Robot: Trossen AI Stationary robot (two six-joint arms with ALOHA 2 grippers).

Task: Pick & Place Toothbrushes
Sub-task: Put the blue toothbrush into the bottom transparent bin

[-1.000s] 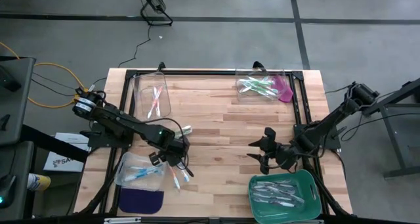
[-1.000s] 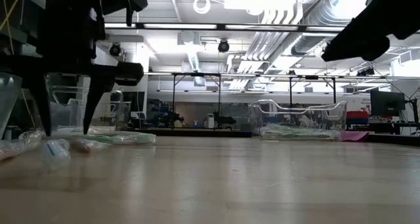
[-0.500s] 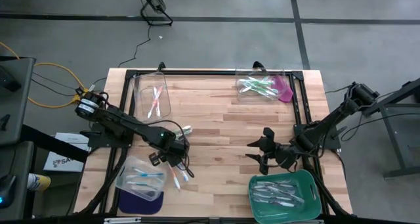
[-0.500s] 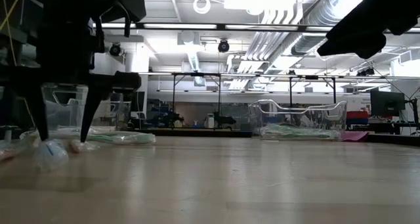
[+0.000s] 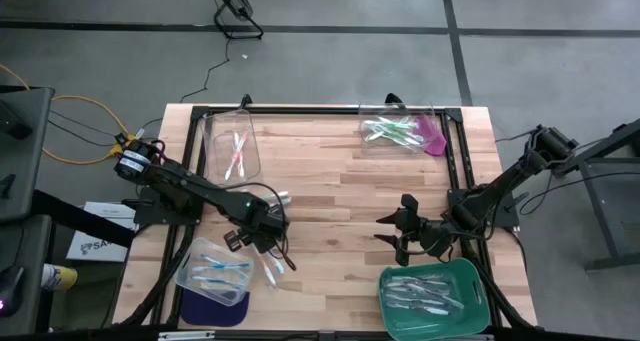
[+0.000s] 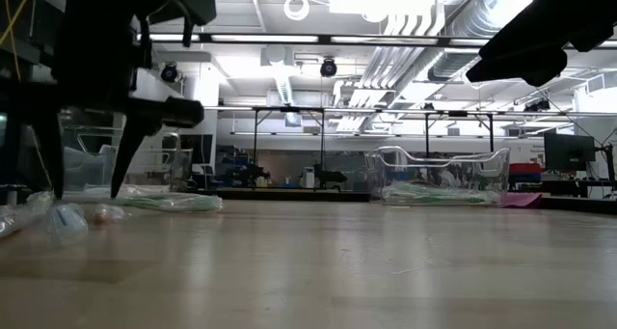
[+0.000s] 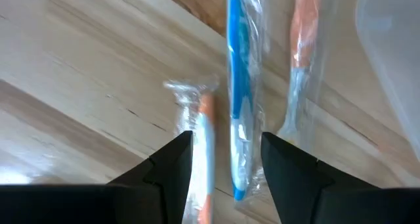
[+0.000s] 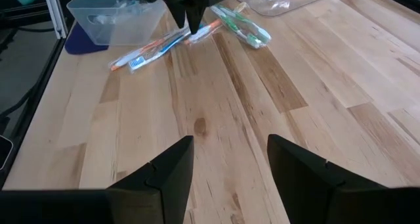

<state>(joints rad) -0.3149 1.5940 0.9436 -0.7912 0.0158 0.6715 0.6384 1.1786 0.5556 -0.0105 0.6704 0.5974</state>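
- The left gripper (image 7: 226, 159) hangs parted and empty, straddling a blue toothbrush (image 7: 239, 86) on the table, orange ones lying beside.
- Judged step: pick-up; the next move calls for lowering and closing.
- The right gripper (image 5: 397, 233) waits parted near the green tray (image 5: 478, 289).

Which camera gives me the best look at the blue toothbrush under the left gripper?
Left wrist view: the wrapped blue toothbrush fills the frame, lying between the open left gripper's fingers. The right wrist view shows it small and far off; the high and low views barely resolve it.
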